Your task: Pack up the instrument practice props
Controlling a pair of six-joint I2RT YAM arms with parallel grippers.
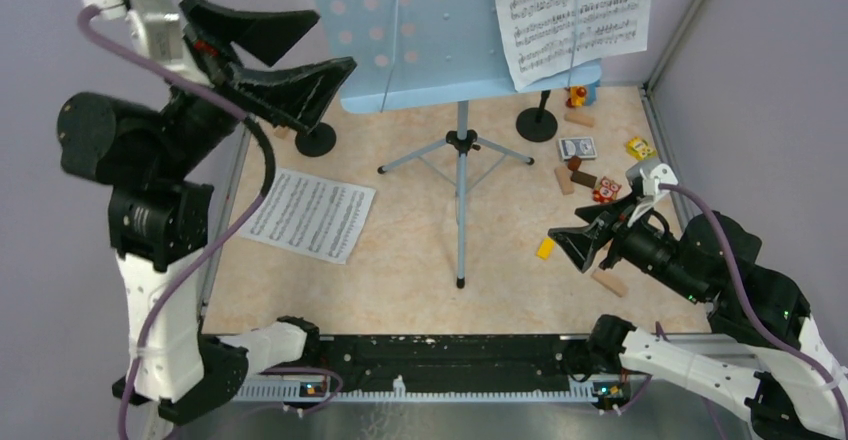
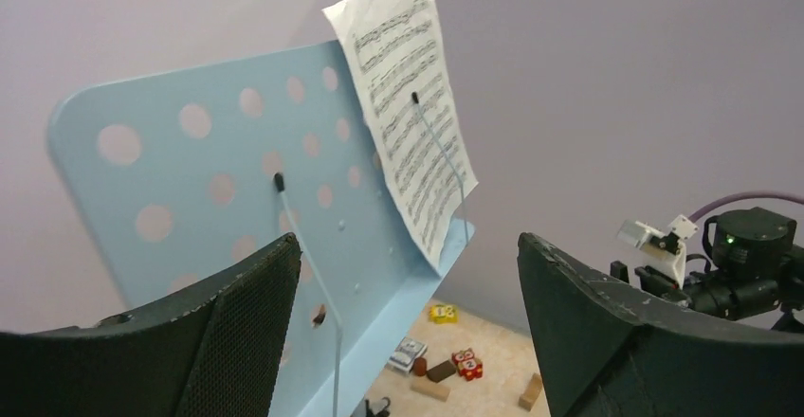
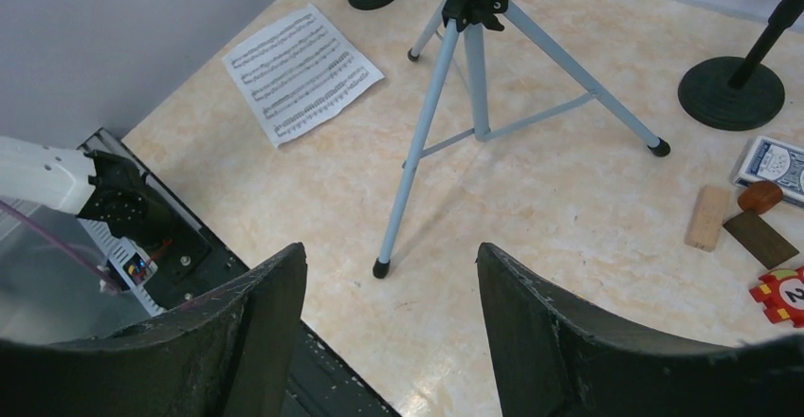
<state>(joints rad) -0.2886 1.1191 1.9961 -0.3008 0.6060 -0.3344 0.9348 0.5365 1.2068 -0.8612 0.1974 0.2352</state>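
Note:
The light blue music desk [image 1: 420,40] stands on grey tripod legs [image 1: 461,190] at the back middle. A white music sheet [image 1: 570,15] rests on its right side under a wire clip. A second sheet [image 1: 308,214] lies flat on the table at the left. Black round-based mic holders stand at the back left [image 1: 316,140] and back right [image 1: 537,123]. The microphones are not clearly seen. My left gripper [image 1: 335,40] is open and empty, raised high beside the desk's left edge [image 2: 190,208]. My right gripper [image 1: 570,245] is open and empty, raised at the right, facing the tripod [image 3: 474,85].
A card box [image 1: 576,147], wooden blocks [image 1: 610,282] and colourful toys [image 1: 605,191] lie scattered at the right, near my right gripper. A yellow block [image 1: 545,248] lies under it. Purple walls close in the table on three sides.

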